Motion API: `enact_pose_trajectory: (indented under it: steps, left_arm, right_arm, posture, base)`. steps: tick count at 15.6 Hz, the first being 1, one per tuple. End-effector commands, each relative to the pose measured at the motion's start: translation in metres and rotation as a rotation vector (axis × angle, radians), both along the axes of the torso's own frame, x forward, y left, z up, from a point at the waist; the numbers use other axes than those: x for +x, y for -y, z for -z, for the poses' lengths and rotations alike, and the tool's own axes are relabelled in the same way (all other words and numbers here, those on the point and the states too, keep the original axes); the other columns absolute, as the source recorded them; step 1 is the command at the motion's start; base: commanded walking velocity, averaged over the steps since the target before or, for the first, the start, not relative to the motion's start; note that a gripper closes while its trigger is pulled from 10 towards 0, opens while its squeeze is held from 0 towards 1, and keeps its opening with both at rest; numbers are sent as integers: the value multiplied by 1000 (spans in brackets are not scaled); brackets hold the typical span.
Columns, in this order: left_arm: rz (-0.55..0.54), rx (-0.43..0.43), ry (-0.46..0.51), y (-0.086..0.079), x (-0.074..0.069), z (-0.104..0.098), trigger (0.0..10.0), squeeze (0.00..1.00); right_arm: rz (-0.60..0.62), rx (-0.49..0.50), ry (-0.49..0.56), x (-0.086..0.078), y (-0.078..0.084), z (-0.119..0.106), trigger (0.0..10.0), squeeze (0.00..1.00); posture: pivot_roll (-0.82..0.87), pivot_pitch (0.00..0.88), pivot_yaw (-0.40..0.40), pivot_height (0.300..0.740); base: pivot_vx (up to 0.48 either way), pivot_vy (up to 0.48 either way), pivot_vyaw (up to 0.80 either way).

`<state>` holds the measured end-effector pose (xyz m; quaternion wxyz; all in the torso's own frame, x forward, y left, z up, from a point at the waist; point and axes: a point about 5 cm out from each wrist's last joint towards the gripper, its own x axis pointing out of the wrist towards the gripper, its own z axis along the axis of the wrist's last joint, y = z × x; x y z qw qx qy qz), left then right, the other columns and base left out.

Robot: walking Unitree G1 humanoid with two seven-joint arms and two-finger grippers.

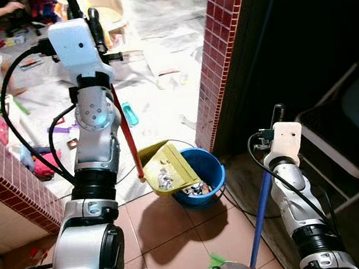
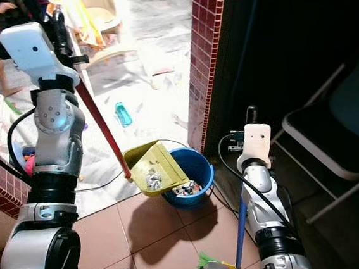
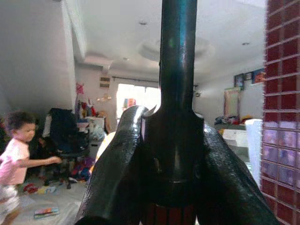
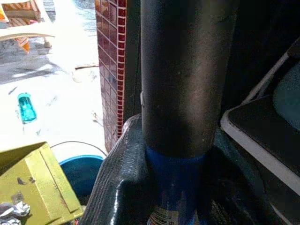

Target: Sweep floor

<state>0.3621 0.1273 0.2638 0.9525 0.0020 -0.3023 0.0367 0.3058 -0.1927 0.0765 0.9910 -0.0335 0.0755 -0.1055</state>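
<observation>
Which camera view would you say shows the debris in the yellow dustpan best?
The left eye view: the dustpan tilts over the blue bucket, its debris visible. The right eye view matches; the right wrist view catches one corner.

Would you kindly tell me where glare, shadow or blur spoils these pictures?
Left eye view: the white floor past the brick pillar is washed out, the folding chair deep in shadow. Left wrist view: the person is blurred. Right wrist view: the broom handle looms soft, with the floor glaring.
</observation>
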Motion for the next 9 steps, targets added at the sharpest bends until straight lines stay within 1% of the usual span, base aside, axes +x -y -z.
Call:
enact_pose_trajectory:
  steps: [1,3,5,6,8,9]
  left_arm:
    - [26,30,75,8,-4,-13,10000,0]
    - [75,85,91,24,-8,-3,10000,0]
    - [110,110,83,33,-10,5,10000,0]
    - [120,113,82,36,-10,7,10000,0]
    - [210,170,97,56,-16,12,10000,0]
    - [308,236,110,73,-22,17,10000,0]
  right_arm:
    - [-8,-15,67,8,0,-17,10000,0]
    - [-8,-17,67,9,0,-17,10000,0]
    - [-10,-21,72,9,-1,-18,10000,0]
    - [-10,-21,72,9,-1,-18,10000,0]
    - [-10,-20,73,9,-1,-18,10000,0]
    - [-10,-20,72,9,-2,-18,10000,0]
  posture:
    - [-122,36,-7,740]
    - [-122,36,-10,740]
    - [-123,38,-9,740]
    - [-123,38,-9,740]
    - [-123,38,-9,740]
    - [-123,38,-9,740]
  base:
    - [0,0,0]
    - [0,0,0]
    - [0,0,0]
    - [0,0,0]
    - [0,0,0]
    - [0,0,0]
